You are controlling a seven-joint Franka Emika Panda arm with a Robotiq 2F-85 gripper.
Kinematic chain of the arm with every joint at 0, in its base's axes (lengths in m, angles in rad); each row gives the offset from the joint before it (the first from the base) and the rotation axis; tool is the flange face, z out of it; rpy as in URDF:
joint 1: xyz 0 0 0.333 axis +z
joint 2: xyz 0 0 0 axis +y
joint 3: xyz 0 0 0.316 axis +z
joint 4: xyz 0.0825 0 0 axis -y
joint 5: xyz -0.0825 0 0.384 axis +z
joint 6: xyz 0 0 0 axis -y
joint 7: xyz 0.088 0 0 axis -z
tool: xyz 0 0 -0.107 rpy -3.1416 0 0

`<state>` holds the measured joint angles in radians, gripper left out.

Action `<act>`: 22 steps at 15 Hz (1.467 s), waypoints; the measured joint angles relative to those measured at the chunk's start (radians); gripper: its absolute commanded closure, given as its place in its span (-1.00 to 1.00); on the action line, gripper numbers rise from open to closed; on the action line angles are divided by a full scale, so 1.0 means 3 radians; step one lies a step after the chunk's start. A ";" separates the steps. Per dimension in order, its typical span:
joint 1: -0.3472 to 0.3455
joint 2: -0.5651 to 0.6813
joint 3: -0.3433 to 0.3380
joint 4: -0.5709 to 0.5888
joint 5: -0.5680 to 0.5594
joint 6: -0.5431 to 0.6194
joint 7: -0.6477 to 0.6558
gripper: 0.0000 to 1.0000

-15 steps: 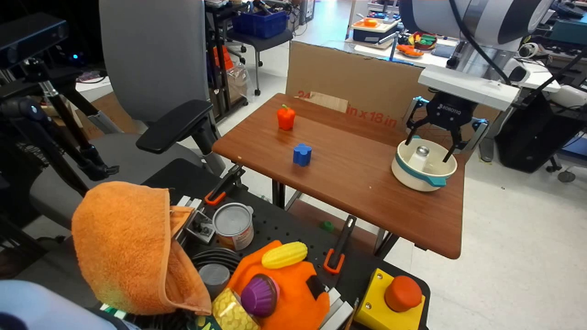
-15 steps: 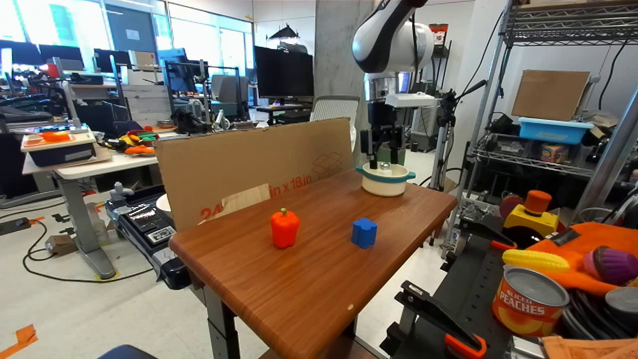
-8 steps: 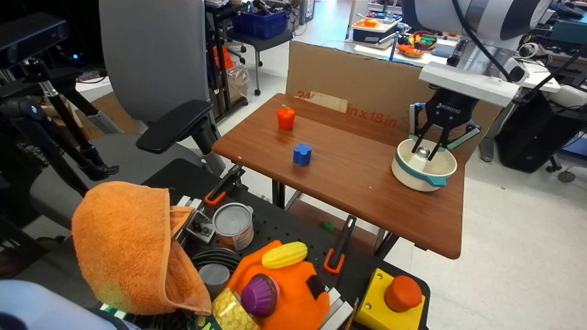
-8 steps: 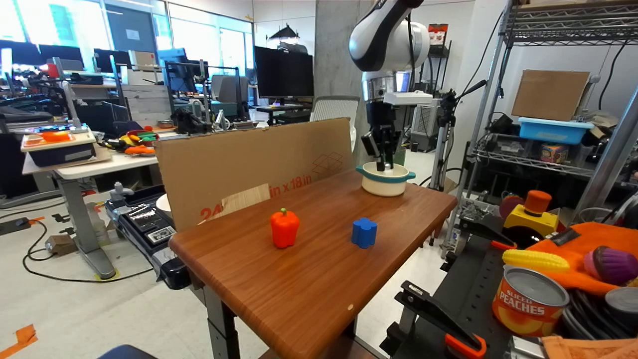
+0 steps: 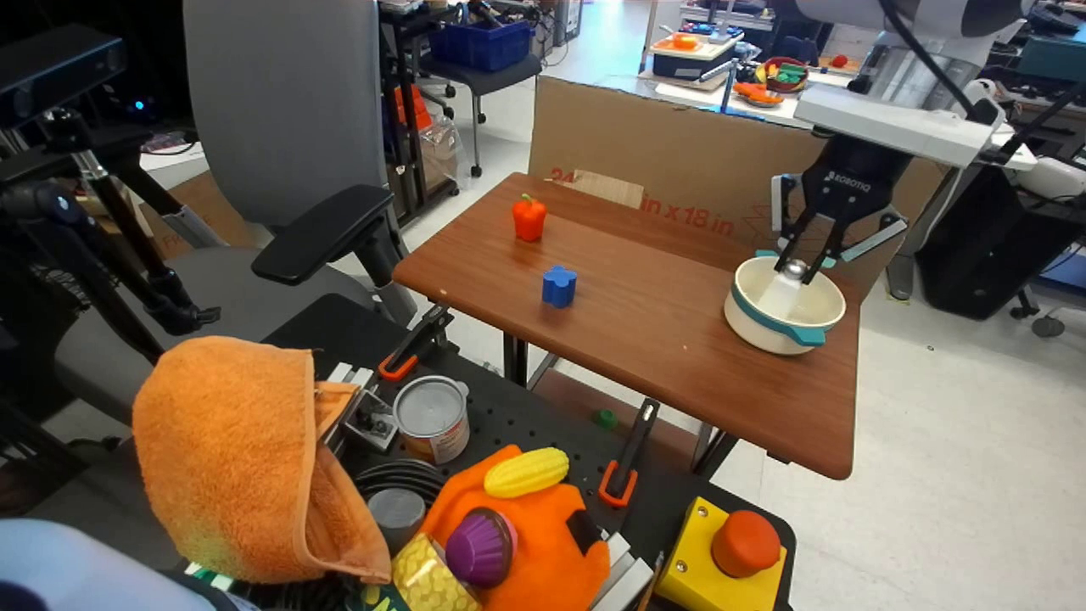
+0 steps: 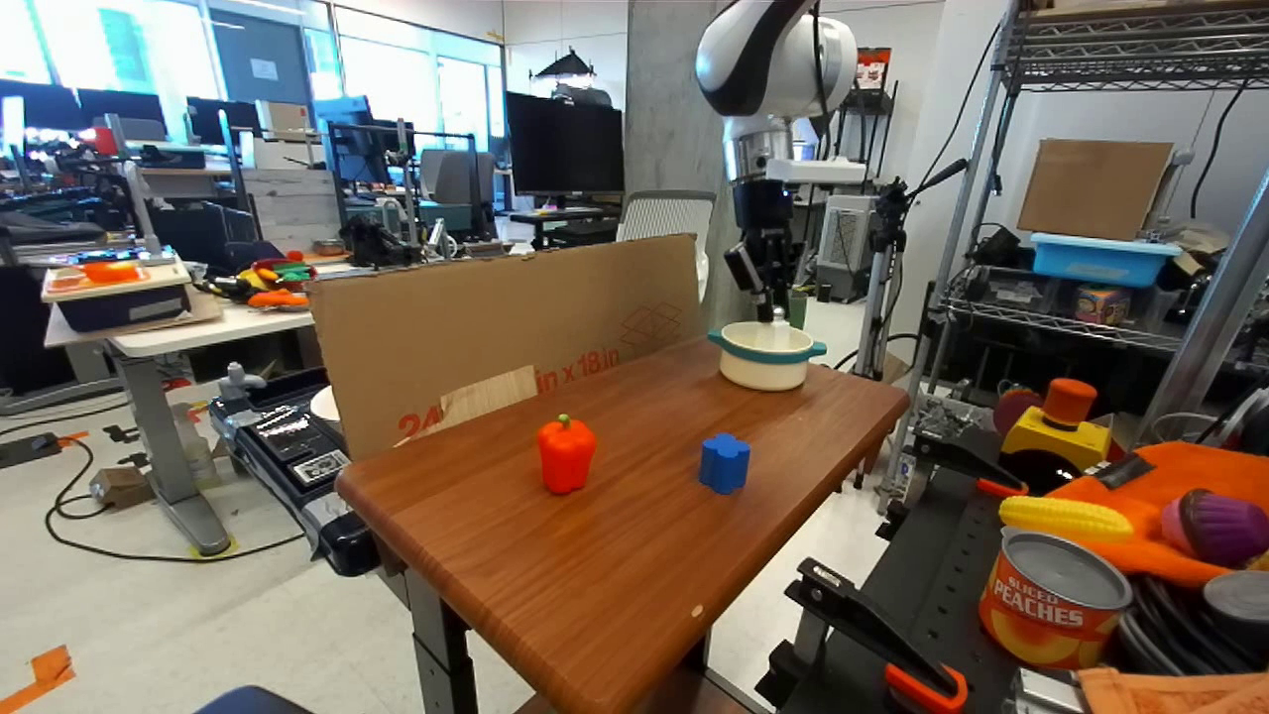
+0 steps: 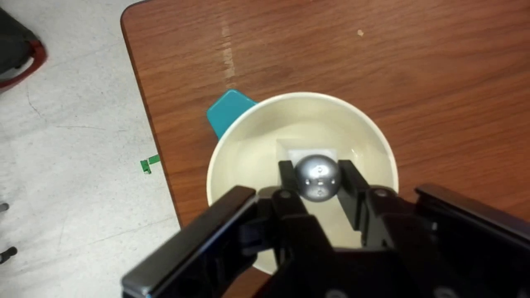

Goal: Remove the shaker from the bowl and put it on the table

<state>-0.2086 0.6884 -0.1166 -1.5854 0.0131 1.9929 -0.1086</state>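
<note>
The shaker [image 5: 780,297], pale with a silvery domed top, is inside the cream bowl [image 5: 752,328], which has a teal band and handles. My gripper [image 5: 797,265] comes from above with its fingers shut on the shaker's metal top. In the wrist view, that shaker top [image 7: 318,182] sits between both black fingertips, touching them. The shaker's upper part rises above the bowl rim in an exterior view [image 6: 779,319], while its lower end is within the bowl; whether it touches the bottom I cannot tell. The bowl stands on the brown wooden table [image 5: 645,314], close to one corner.
An orange-red bell pepper [image 5: 529,219] and a blue flower-shaped block [image 5: 559,287] stand farther along the table. A cardboard panel [image 6: 516,317] runs upright along the back edge. A black cart [image 6: 937,585] with a peach tin and toys is beside the table.
The jaws have closed from wide apart onto the shaker's top. Since then the gripper and shaker have risen a little together. The bowl, pepper and blue block have stayed put.
</note>
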 measured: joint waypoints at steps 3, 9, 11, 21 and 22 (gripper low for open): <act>0.0019 -0.0315 -0.0004 -0.0103 -0.0018 -0.0013 0.0004 0.85; 0.0164 -0.0934 0.0142 -0.0617 -0.0020 -0.0174 -0.0162 0.85; 0.0241 -0.1005 0.0188 -0.0723 -0.0020 -0.0234 -0.0173 0.85; 0.0507 -0.0795 0.0215 -0.1071 -0.0368 -0.0163 -0.0086 0.85; 0.0510 -0.0759 0.0215 -0.1103 -0.0408 -0.0100 -0.0056 0.85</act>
<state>-0.0555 0.4606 -0.0520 -1.9163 -0.1095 1.9629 -0.1254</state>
